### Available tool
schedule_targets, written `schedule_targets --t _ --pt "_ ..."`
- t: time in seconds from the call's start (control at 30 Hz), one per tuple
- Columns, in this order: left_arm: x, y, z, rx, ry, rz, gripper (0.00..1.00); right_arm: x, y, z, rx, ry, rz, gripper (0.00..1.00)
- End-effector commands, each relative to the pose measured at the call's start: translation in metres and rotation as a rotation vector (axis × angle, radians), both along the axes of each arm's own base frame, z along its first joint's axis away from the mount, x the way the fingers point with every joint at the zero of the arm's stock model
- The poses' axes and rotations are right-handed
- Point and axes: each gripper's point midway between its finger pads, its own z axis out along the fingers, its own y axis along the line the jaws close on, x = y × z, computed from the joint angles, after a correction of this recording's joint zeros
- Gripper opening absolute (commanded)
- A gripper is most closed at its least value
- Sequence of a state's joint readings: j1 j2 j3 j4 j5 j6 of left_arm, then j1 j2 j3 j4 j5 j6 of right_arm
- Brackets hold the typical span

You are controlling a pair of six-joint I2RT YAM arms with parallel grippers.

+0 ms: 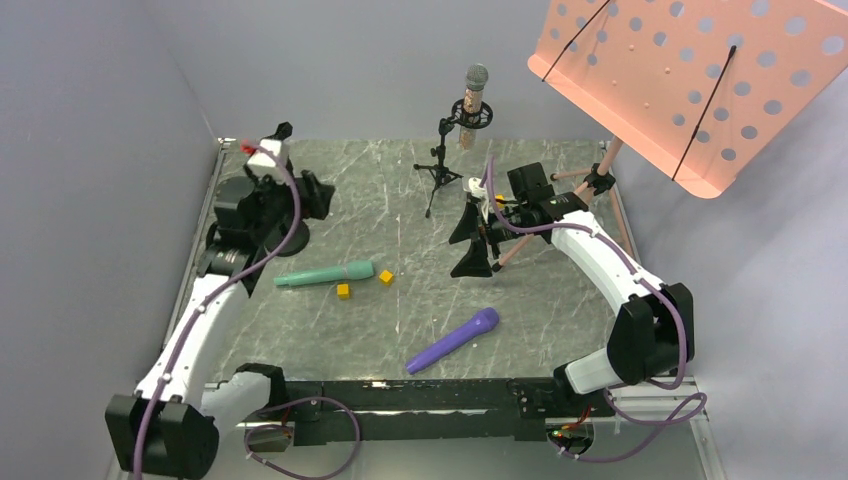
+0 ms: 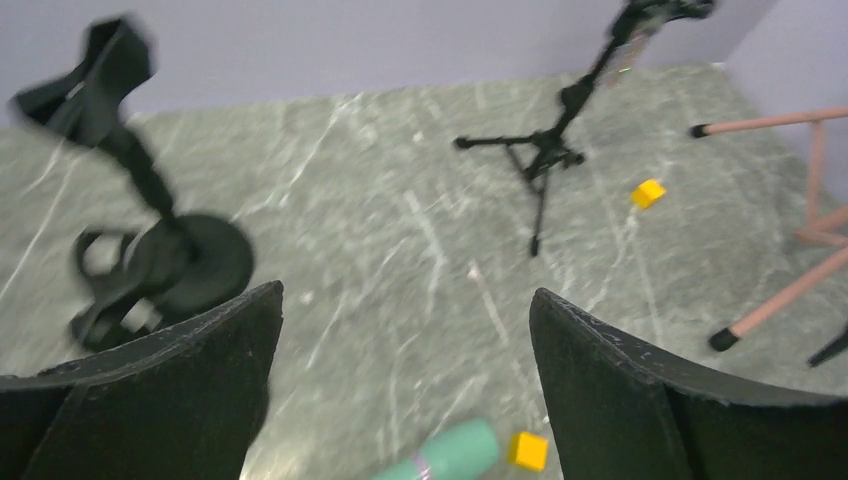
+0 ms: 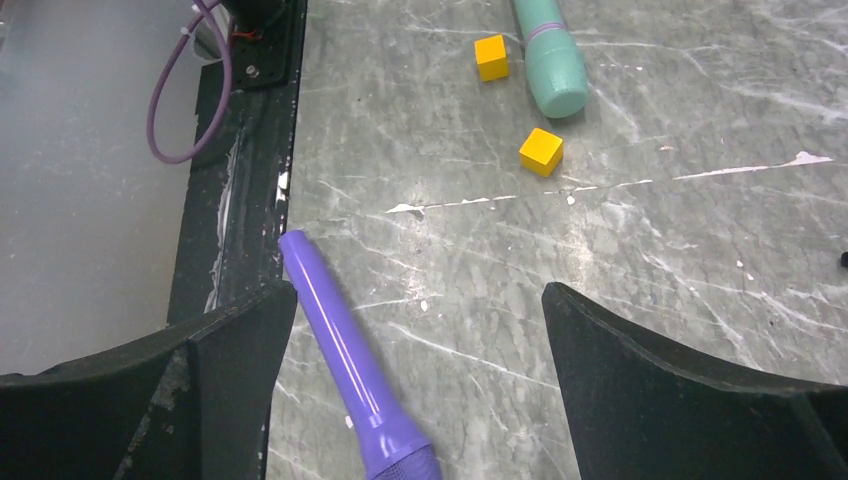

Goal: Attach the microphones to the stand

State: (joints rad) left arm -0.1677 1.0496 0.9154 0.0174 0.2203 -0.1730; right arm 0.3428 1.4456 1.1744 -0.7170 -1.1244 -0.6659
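Left claw and right claw are released, nothing held. Teal microphone is laid flat on tabletop beneath left claw, yellow cube just beside it. Cube may be pinched along, or microphone rolled aside.

The left arm and right arm each pair white curved shells with black joint housings, trail a purple cable toward the black base rail at 6 o'clock, and end in broad matte-black fingers.
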Motion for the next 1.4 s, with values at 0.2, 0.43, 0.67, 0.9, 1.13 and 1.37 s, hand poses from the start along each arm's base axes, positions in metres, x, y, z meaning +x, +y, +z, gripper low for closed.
schedule_targets --t 0.2,0.43,0.67,0.9,1.13,1.37 --pt "-0.017 0.103 -0.060 -0.006 0.250 0.270 0.92 0.009 0.002 0.004 0.013 -0.040 0.011 1.00" --pt "0.005 0.143 -0.071 0.038 0.336 0.313 0.86 0.007 0.003 0.004 0.015 -0.026 0.027 1.00" --pt "0.039 0.147 -0.084 0.082 0.371 0.240 0.75 0.006 0.003 0.002 0.015 -0.016 0.034 1.00" --pt "0.059 0.148 -0.094 0.154 0.357 0.167 0.63 0.006 0.003 0.001 0.013 -0.011 0.035 1.00" --pt "0.068 0.144 -0.101 0.176 0.327 0.113 0.51 0.007 0.003 0.000 0.011 -0.008 0.035 1.00" --pt "0.071 0.147 -0.102 0.213 0.311 0.111 0.40 0.007 0.003 0.000 0.010 -0.005 0.037 1.00"
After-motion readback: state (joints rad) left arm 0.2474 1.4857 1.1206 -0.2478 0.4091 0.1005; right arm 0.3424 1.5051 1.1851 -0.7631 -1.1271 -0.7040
